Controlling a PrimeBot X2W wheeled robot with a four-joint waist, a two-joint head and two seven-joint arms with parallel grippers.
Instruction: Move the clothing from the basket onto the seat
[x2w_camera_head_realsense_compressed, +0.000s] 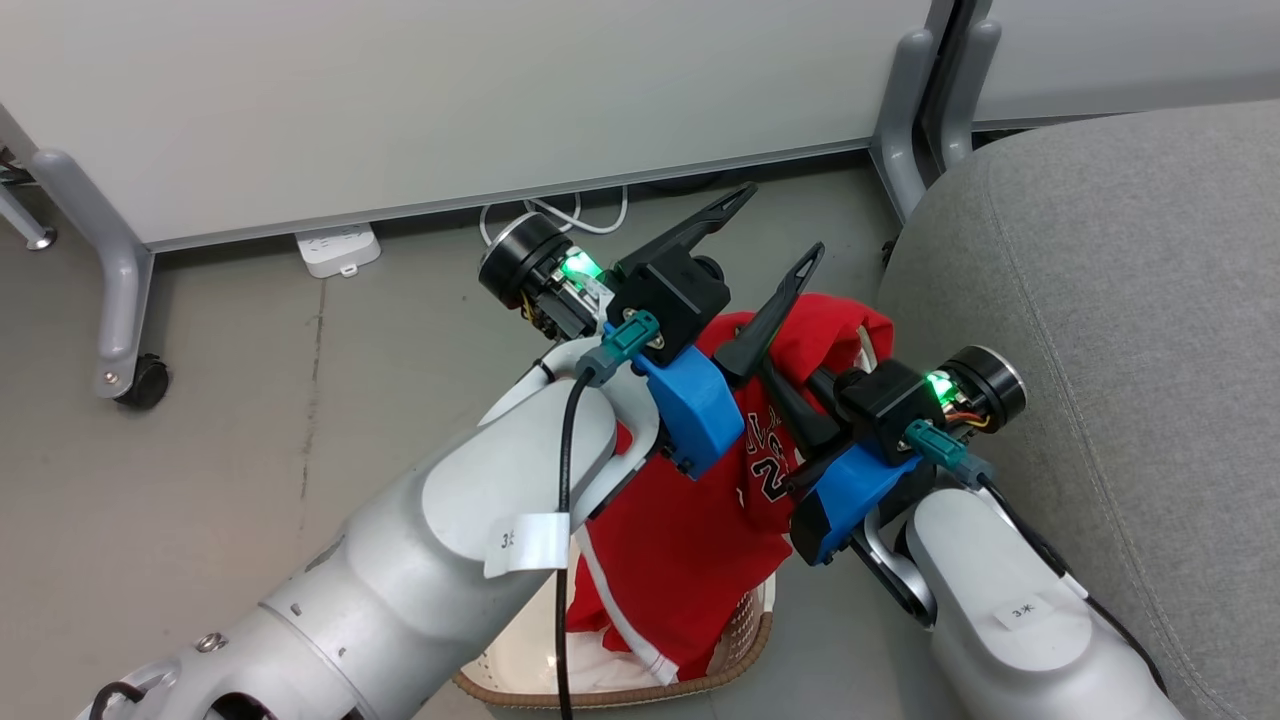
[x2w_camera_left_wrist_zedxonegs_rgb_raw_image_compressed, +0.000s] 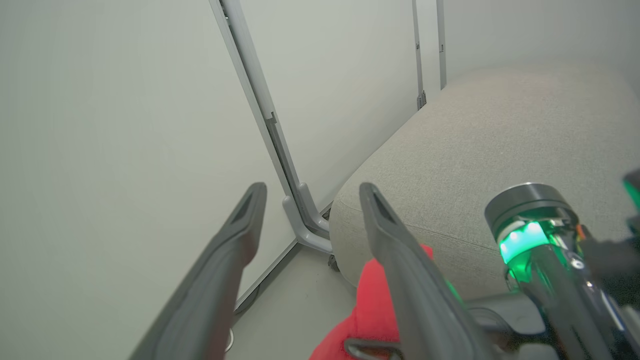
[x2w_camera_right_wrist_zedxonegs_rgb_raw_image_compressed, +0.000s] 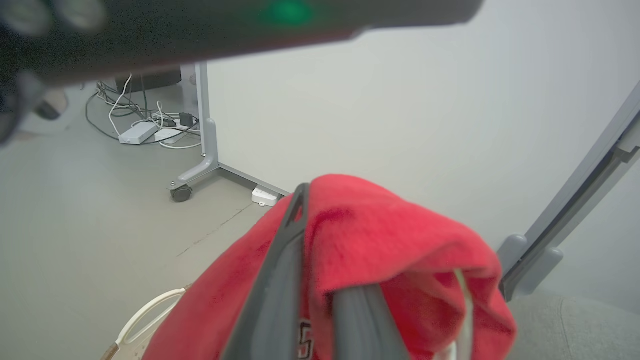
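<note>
The red clothing (x2w_camera_head_realsense_compressed: 690, 540) with white trim and jersey lettering hangs lifted over the cream basket (x2w_camera_head_realsense_compressed: 745, 640), its lower end still inside. My right gripper (x2w_camera_head_realsense_compressed: 775, 380) is shut on the clothing's upper fold, right beside the grey seat (x2w_camera_head_realsense_compressed: 1120, 300). In the right wrist view the clothing (x2w_camera_right_wrist_zedxonegs_rgb_raw_image_compressed: 400, 235) drapes over that gripper (x2w_camera_right_wrist_zedxonegs_rgb_raw_image_compressed: 312, 225), hiding one fingertip, and a basket handle (x2w_camera_right_wrist_zedxonegs_rgb_raw_image_compressed: 142, 317) shows below. My left gripper (x2w_camera_head_realsense_compressed: 780, 225) stands open just above the cloth, holding nothing. In the left wrist view that gripper (x2w_camera_left_wrist_zedxonegs_rgb_raw_image_compressed: 310, 197) frames a grey panel leg and floor, with clothing (x2w_camera_left_wrist_zedxonegs_rgb_raw_image_compressed: 372, 305) and seat (x2w_camera_left_wrist_zedxonegs_rgb_raw_image_compressed: 500, 150) beyond.
White partition panels on grey legs with castors (x2w_camera_head_realsense_compressed: 140, 380) stand close behind the basket and seat. A white power strip (x2w_camera_head_realsense_compressed: 340, 250) and cables lie on the floor at the panel's foot. More cables and a box (x2w_camera_right_wrist_zedxonegs_rgb_raw_image_compressed: 145, 127) lie farther off. Grey floor spreads to the left.
</note>
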